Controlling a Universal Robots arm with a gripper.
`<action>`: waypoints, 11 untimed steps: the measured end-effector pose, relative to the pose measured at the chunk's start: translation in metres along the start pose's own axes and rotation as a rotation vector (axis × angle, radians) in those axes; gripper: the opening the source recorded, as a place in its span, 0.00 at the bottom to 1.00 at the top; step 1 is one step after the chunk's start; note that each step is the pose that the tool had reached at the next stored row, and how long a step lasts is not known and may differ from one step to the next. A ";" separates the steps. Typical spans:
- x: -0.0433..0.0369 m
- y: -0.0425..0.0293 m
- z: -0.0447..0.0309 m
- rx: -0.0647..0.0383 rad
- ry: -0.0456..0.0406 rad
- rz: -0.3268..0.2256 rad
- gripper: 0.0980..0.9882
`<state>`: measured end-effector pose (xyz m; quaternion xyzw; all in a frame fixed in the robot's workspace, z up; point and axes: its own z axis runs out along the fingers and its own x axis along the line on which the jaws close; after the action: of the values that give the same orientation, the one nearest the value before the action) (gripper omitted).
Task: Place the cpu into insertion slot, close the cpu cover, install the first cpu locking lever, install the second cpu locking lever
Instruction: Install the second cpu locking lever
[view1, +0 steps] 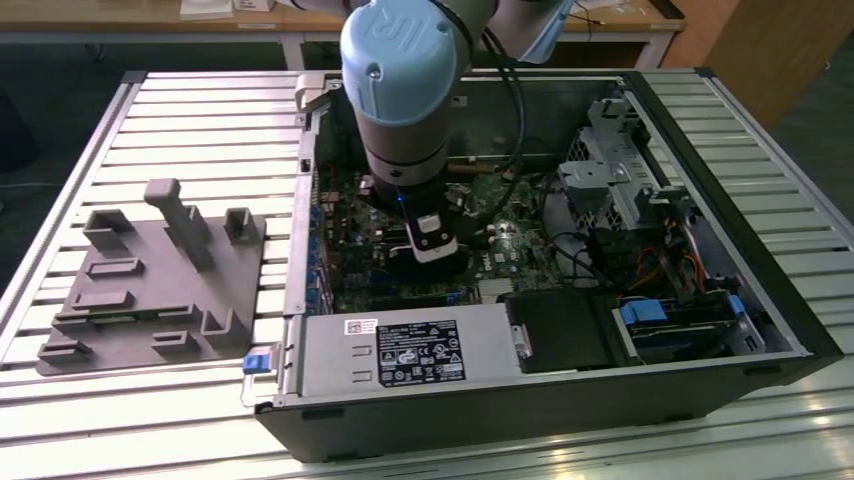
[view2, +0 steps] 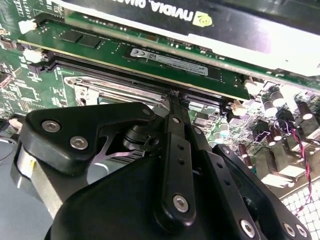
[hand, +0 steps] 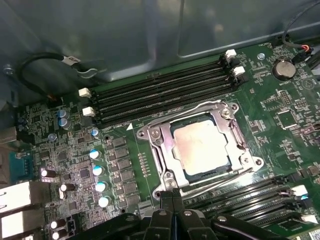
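While the cpu lies in its slot under the cover, the jaws are pressed together just beside it.

Matt silver-beige metal cpu, bright bare-metal cpu cover, glossy green motherboard, matt black plastic gripper

This is a robotics lab or test workshop. An open black desktop computer case lies on its side on a ribbed aluminium slatted worktable, beside a grey moulded fixture block. Wooden benches stand behind, and a large grey-blue robot arm reaches into the case.
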<state>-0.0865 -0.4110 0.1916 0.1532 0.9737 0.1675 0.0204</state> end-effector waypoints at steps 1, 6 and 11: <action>0.0002 -0.0002 0.0003 -0.002 0.0007 0.000 0.01; 0.0016 -0.0006 0.0017 -0.009 0.0028 0.001 0.01; 0.0026 -0.0009 0.0035 -0.011 0.0033 0.001 0.01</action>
<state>-0.0890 -0.4099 0.1880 0.1533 0.9727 0.1731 0.0195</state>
